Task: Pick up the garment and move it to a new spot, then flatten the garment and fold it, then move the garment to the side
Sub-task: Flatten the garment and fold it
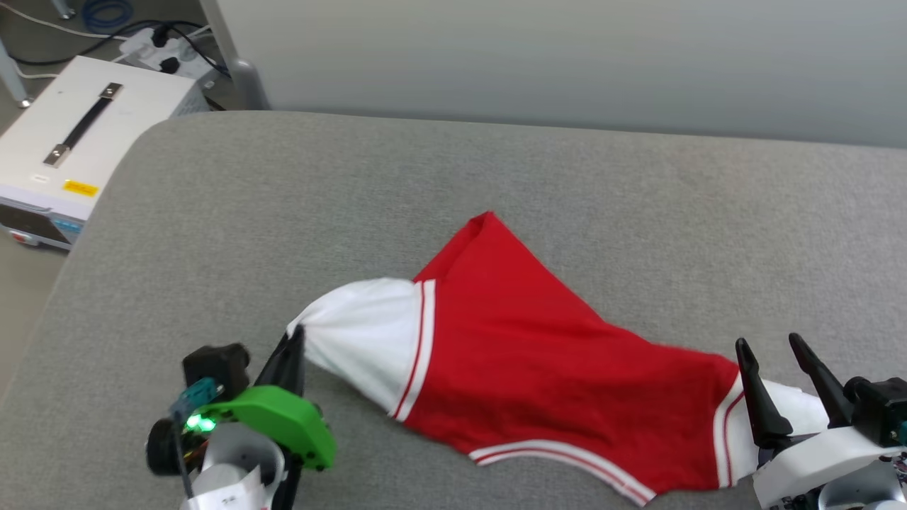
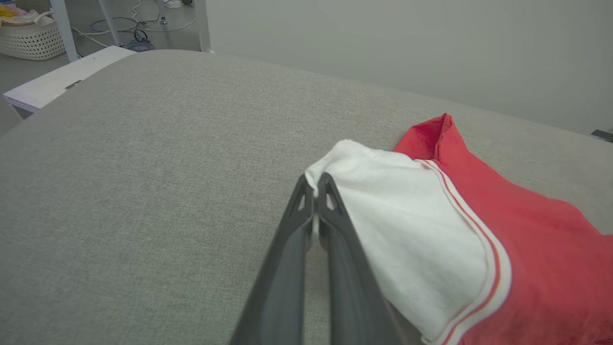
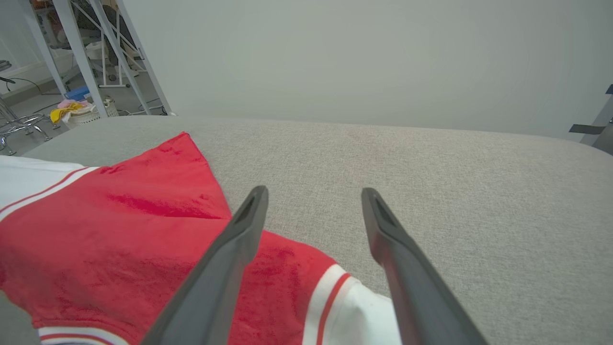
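Sleeve (image 2: 407, 230) of red shirt (image 1: 538, 354) pinched in closed left end effector (image 2: 315, 181), right end effector (image 3: 313, 191) open around opposite sleeve (image 3: 368, 316), probably tugging the pinched sleeve out on desk (image 1: 496, 170).

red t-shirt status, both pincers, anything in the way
Left pincer shut on red T-shirt by white sleeve tip. Right pincer open over the other sleeve, not gripping. T-shirt rumpled on grey pad. Nothing in the way.

A test lab is suggested: at ten o'clock a white equipment case (image 1: 78, 134) and a cabled power strip (image 1: 159, 46) are seen beside the grey padded table (image 1: 283, 212), metal frames (image 3: 91, 62) beyond.
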`<state>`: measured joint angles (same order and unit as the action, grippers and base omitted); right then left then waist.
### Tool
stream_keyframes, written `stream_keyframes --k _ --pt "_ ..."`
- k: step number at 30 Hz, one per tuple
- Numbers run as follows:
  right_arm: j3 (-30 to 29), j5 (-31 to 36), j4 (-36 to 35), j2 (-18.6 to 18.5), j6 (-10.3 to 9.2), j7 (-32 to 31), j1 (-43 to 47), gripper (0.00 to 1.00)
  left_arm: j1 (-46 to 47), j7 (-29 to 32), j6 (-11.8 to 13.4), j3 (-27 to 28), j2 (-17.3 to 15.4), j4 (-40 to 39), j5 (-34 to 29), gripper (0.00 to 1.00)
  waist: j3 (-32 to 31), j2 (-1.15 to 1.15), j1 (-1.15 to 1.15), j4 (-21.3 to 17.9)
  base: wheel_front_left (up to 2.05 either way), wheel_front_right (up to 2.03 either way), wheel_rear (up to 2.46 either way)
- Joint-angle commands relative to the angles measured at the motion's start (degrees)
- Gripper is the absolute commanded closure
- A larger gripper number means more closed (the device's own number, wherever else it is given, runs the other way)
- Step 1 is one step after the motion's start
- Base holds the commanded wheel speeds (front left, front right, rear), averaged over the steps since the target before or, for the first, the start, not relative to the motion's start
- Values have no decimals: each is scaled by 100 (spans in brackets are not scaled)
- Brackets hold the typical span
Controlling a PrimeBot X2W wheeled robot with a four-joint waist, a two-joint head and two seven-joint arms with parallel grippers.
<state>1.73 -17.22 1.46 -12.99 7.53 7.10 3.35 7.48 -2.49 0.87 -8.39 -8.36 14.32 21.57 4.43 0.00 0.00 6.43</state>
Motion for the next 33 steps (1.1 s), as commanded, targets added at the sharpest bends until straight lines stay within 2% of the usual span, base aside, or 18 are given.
stream_keyframes --k 1,7,11,12,13,14,18,22,26,29,33 --pt "-26 29 63 28 -4 -60 71 0 -169 65 70 89 -105 -83 89 100 -185 0 0 200 0 0 0" --pt "-73 61 393 104 -4 -340 87 0 -499 516 45 48 -303 57 154 100 -264 0 0 267 0 0 0" --pt "-66 69 505 145 -4 -459 80 0 -432 527 -43 -104 -322 421 85 100 -285 0 0 249 0 0 0" --pt "-66 69 516 150 -4 -478 81 0 -399 497 -65 -141 -321 508 61 82 -288 0 0 243 0 0 0" --pt "-61 66 526 151 -4 -498 80 0 -355 423 -48 -168 -321 597 7 4 -291 0 0 236 0 0 0" --pt "-57 64 532 150 -4 -511 79 0 -321 356 -31 -187 -317 665 -33 0 -294 0 0 230 0 0 0" --pt "6 50 458 67 -4 -635 44 0 -174 -58 -14 -229 -233 781 -110 0 -274 0 0 263 0 0 0" --pt "323 -54 199 -226 -4 -1067 -151 0 -20 -539 -46 -303 -171 677 -215 0 -200 0 0 405 0 0 0" --pt "907 -394 -115 -707 -4 -2043 -545 0 100 -888 -123 -435 -113 450 -324 0 -96 0 0 599 0 0 0" --pt "1403 -800 -246 -1063 -4 -3068 -971 0 166 -1043 -166 -528 -69 224 -408 0 -4 0 0 764 0 0 0" --pt "1928 -1309 -121 -1291 -4 -4395 -1554 0 186 -1125 -195 -627 -7 23 -467 0 105 0 0 954 0 0 0"
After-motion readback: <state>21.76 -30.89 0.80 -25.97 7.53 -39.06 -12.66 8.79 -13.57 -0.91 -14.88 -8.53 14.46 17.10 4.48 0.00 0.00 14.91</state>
